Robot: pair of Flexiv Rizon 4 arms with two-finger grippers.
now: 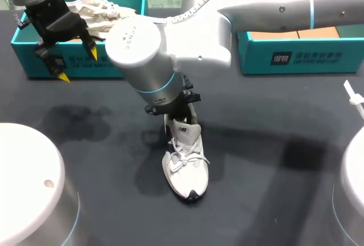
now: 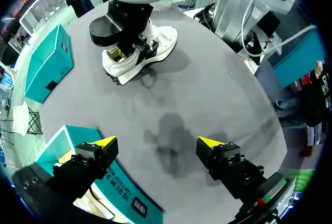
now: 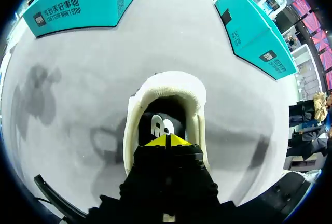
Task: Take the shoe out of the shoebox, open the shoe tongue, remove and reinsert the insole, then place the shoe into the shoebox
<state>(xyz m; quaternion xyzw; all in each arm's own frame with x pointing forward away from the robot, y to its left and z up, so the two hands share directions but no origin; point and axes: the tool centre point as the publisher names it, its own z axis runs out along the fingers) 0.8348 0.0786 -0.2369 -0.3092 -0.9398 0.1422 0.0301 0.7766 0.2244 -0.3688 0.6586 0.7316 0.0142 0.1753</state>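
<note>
The right gripper [image 3: 167,141] has its two yellow tips pressed together, point to point, down inside the opening of the white shoe [image 3: 166,84]. The tips sit at the edge of the dark insole [image 3: 161,124], which carries a small white logo. Whether they pinch any of the insole between them cannot be told. In the head view the right arm comes in from the right and reaches past the middle, so its gripper [image 1: 177,112] stands over the far, heel end of the shoe [image 1: 186,166]. The shoe rests on its sole on the dark tabletop [image 1: 273,143], near the middle, laced, with its dark-tipped toe pointing to the near edge.

The left gripper [image 1: 77,65] is spread wide and holds nothing. It hangs at the far left, above the near wall of the left shoebox [image 1: 34,58]. From the left wrist its fingers [image 2: 104,142] stand far apart over bare tabletop, with the shoe [image 2: 155,45] well ahead of them under the right arm.

The left shoebox is teal with black print along its near wall. A second white shoe [image 1: 96,12] lies inside it. A right shoebox [image 1: 296,58], also teal with a black label on its near wall, sits at the far right, well apart from the shoe.
</note>
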